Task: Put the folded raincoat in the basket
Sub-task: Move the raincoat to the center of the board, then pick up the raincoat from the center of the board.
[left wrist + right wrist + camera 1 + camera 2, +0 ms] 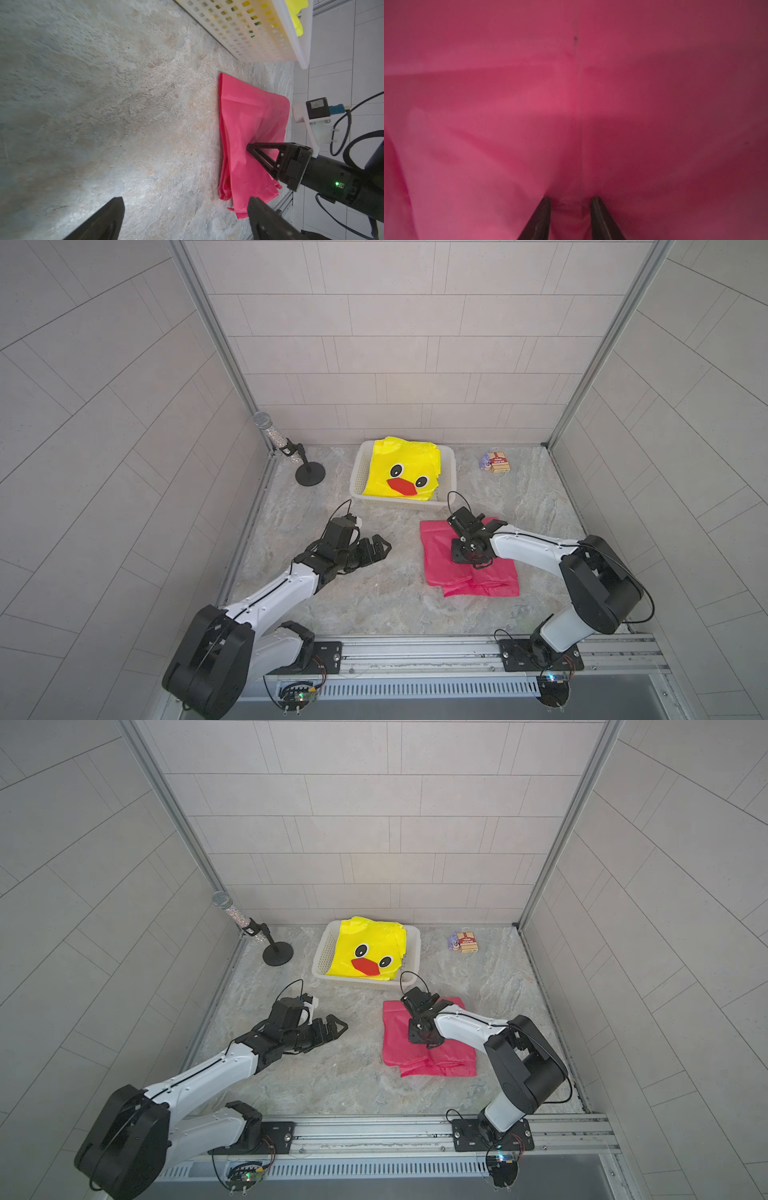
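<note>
Two arms over a marbled desk (374,605), the right one pressed into a folded pink raincoat (469,572).

The basket (358,472) sits at the far middle of the desk and already holds a folded yellow duck-face raincoat (399,468). The pink raincoat lies flat on the desk just near of the basket, to its right, apart from it. The right pincer (570,202) points down onto the pink raincoat with its tips pushed into the cloth, set narrow, a small bunch of fabric between them; whether it grips that fabric cannot be told. The left pincer (332,1027) hangs over bare desk left of the pink raincoat, spread wide and holding nothing. A microphone on a stand (286,452) stands at the far left; a small packet (496,461) lies at the far right.
</note>
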`<state>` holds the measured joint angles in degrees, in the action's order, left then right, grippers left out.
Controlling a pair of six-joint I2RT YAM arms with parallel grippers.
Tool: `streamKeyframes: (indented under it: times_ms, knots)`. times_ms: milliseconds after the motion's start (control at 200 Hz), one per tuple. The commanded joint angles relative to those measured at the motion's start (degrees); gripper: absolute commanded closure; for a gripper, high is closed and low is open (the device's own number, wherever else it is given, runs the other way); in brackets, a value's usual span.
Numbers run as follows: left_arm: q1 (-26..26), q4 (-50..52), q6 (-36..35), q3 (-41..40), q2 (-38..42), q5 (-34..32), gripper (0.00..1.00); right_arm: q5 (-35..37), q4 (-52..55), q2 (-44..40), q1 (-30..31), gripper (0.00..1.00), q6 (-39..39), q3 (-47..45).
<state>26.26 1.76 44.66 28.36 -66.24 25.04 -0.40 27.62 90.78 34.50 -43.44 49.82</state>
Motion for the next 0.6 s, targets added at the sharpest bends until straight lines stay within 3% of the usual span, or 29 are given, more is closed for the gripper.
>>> streamKeyframes:
  times_ms: [0, 205, 335, 435, 595]
  knots:
    - [1.6, -4.0, 1.2, -1.0, -0.9, -0.7, 0.0, -0.2, 2.5, -1.2, 3.1, 0.56, -3.8, 2.0]
    - [5.4, -9.6, 4.0, -1.2, -3.8, -2.6, 0.0, 4.3, 14.1, -16.7, 0.4, 0.38, 1.4, 4.2]
    - [8.3, -15.2, 6.0, -0.2, -8.0, -3.1, 0.0, -3.0, 15.8, -25.4, -13.8, 0.28, 9.9, 0.1]
    - [10.8, -17.8, 6.4, 1.9, -12.8, -3.7, 0.0, -10.1, 15.8, -25.6, -25.3, 0.26, 15.9, -1.9]
    - [12.6, -21.5, 8.3, 4.7, -20.5, -1.8, 0.02, -12.8, 13.0, -20.6, -30.2, 0.24, 18.8, -2.7]
